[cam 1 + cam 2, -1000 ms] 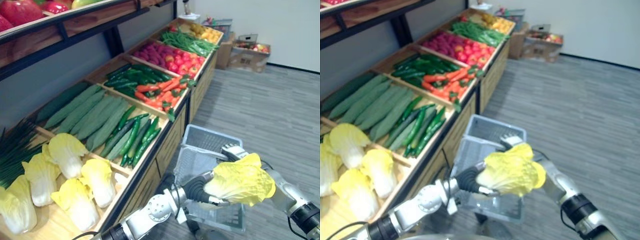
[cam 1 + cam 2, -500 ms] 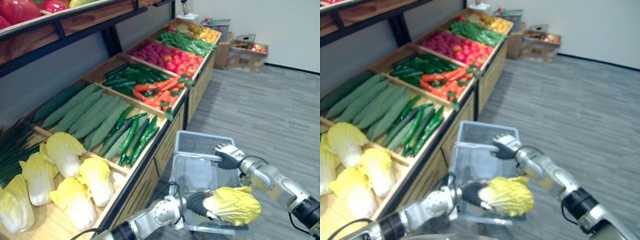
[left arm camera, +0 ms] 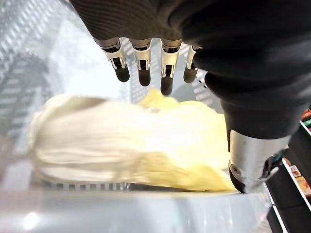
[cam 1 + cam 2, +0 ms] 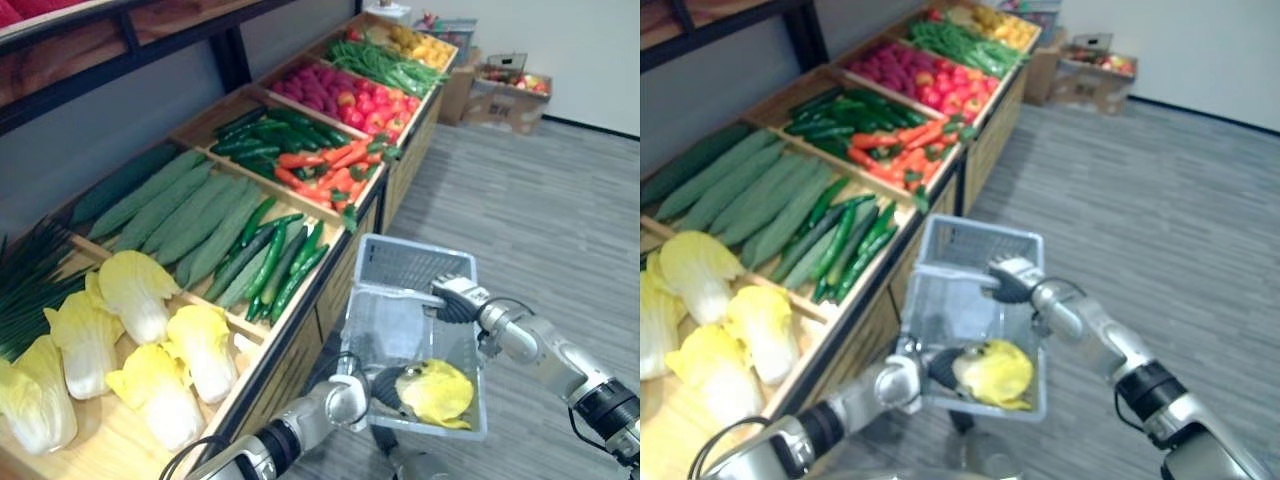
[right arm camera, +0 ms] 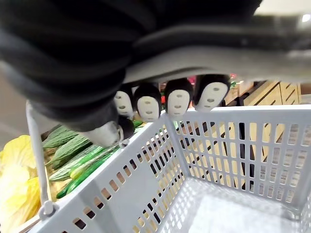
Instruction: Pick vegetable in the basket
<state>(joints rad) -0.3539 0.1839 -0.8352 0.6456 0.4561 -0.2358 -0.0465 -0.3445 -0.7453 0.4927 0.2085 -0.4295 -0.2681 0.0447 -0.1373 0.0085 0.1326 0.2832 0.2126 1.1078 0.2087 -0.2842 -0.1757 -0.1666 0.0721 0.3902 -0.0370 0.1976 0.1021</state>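
A yellow napa cabbage (image 4: 437,392) lies on the floor of the grey plastic basket (image 4: 410,265), at its near end. My left hand (image 4: 385,385) reaches into the basket right beside the cabbage. In the left wrist view its fingers (image 3: 141,73) stretch straight out above the cabbage (image 3: 131,141), open and off it. My right hand (image 4: 458,298) is shut on the basket's handle (image 4: 395,291) and holds the basket up beside the shelf. The right wrist view shows its curled fingers (image 5: 177,102) over the basket's perforated wall (image 5: 146,184).
A long wooden produce shelf runs along the left: napa cabbages (image 4: 150,330), cucumbers (image 4: 265,265), ridged gourds (image 4: 180,215), carrots (image 4: 325,175), red vegetables (image 4: 350,105). Cardboard boxes (image 4: 505,100) stand by the far wall. Grey plank floor (image 4: 540,220) spreads to the right.
My left hand brought the cabbage down from above the basket into it, then let go and straightened its fingers. The right hand kept its hold on the handle.
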